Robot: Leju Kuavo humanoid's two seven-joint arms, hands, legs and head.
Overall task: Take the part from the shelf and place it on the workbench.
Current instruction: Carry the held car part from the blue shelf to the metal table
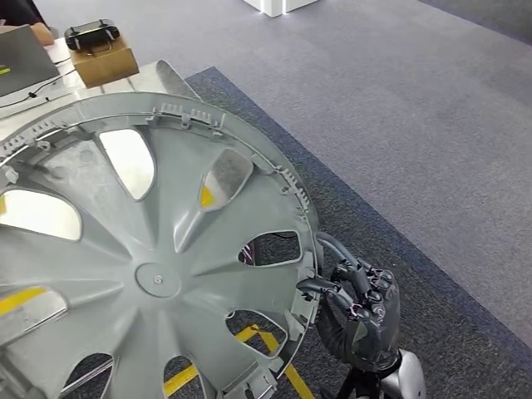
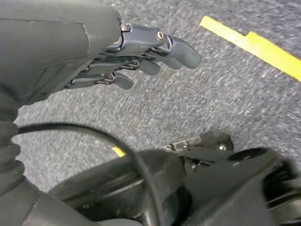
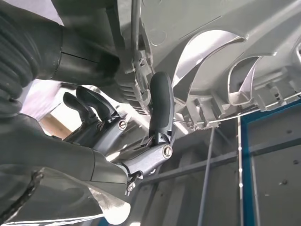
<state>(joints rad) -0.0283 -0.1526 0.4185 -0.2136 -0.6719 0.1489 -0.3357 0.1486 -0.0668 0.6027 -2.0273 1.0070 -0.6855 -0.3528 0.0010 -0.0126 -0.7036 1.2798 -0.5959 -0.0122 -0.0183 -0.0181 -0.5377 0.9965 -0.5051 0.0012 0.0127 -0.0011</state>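
**Disc crowds the left, carpet open on the right**

The large grey part [image 1: 157, 274] blocks the frame's left and centre. A cardboard box [image 1: 103, 60] and laptop [image 1: 22, 58] clutter the upper left. Grey carpet [image 1: 407, 108] lies open across the upper right.

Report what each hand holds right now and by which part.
The right hand grips the large grey round part by its outer rim, fingers curled over the edge. The left hand holds nothing, its fingers extended above the carpet.
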